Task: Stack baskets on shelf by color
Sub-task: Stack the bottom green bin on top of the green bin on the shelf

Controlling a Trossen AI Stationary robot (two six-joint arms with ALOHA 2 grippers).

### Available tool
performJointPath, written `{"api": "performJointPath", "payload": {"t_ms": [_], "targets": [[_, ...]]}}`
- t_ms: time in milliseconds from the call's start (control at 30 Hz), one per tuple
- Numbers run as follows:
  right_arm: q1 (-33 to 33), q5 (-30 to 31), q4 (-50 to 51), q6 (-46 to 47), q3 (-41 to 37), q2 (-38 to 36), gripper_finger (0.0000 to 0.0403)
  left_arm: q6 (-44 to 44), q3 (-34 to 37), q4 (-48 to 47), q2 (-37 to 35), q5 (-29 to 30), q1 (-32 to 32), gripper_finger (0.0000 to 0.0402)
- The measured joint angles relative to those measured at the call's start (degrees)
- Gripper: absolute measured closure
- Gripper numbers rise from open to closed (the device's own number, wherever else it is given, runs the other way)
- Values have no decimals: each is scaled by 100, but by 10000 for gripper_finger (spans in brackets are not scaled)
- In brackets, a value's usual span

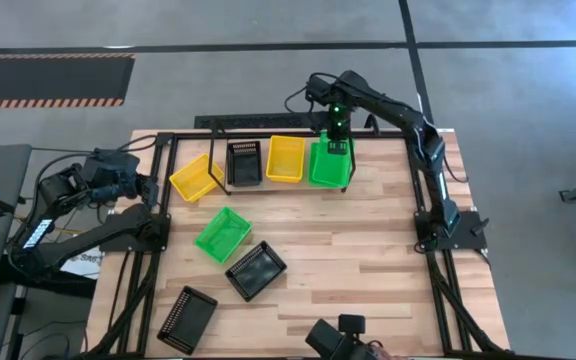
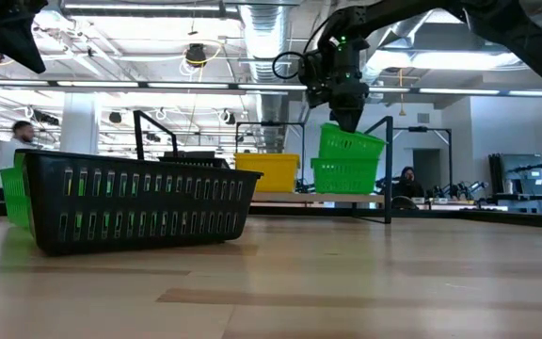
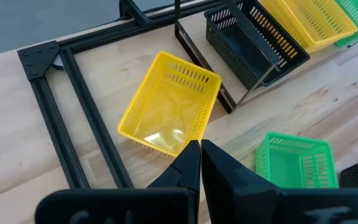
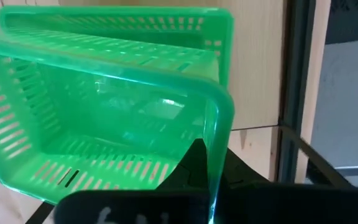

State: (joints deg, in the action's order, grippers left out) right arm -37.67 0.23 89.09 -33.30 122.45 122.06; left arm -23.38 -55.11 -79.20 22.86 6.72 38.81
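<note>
My right gripper (image 1: 338,140) is over the right bay of the shelf (image 1: 268,122), shut on a green basket (image 2: 351,143). That basket tilts just above a second green basket (image 2: 344,176) standing on the shelf board. A yellow basket (image 1: 286,158) sits in the middle bay and a black basket (image 1: 243,163) in the left bay. My left gripper (image 3: 201,163) is shut and hovers near the table's left edge. Just ahead of it a yellow basket (image 3: 169,102) rests on its base on the table. My right gripper holds the upper green basket by the rim of one short wall (image 4: 217,134), one finger inside the basket and one outside. It comes from above, pointing down. The basket is tilted, its near end lower, over the green basket below; whether the two touch I cannot tell.
On the open table stand a green basket (image 1: 222,234), a black basket (image 1: 255,269) and another black basket (image 1: 186,318) near the near-left corner. The black frame tubes (image 1: 164,180) run along the table's edges. Bare wood spreads over the table's right half.
</note>
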Motion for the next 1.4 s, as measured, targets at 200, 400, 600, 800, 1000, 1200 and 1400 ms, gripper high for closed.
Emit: {"api": "performJointPath", "payload": {"t_ms": [200,400,600,800,1000,1200,1400], "targets": [[1,13,-7,-21,0,0,400,0,0,1,1,0,0,401],[44,10,-120,-42,0,2,400,-4,0,2,1,-2,0,401],[94,-5,-134,-109,0,2,400,-4,0,1,2,-2,1,401],[92,-7,-255,-92,0,2,400,-46,0,2,-1,-2,1,401],[96,-13,-274,-107,0,7,400,-46,0,2,0,3,1,402],[94,-24,-300,-103,0,9,394,-46,0,2,2,13,1,402],[91,-24,-404,-88,0,9,378,-46,0,2,0,16,2,401]]}}
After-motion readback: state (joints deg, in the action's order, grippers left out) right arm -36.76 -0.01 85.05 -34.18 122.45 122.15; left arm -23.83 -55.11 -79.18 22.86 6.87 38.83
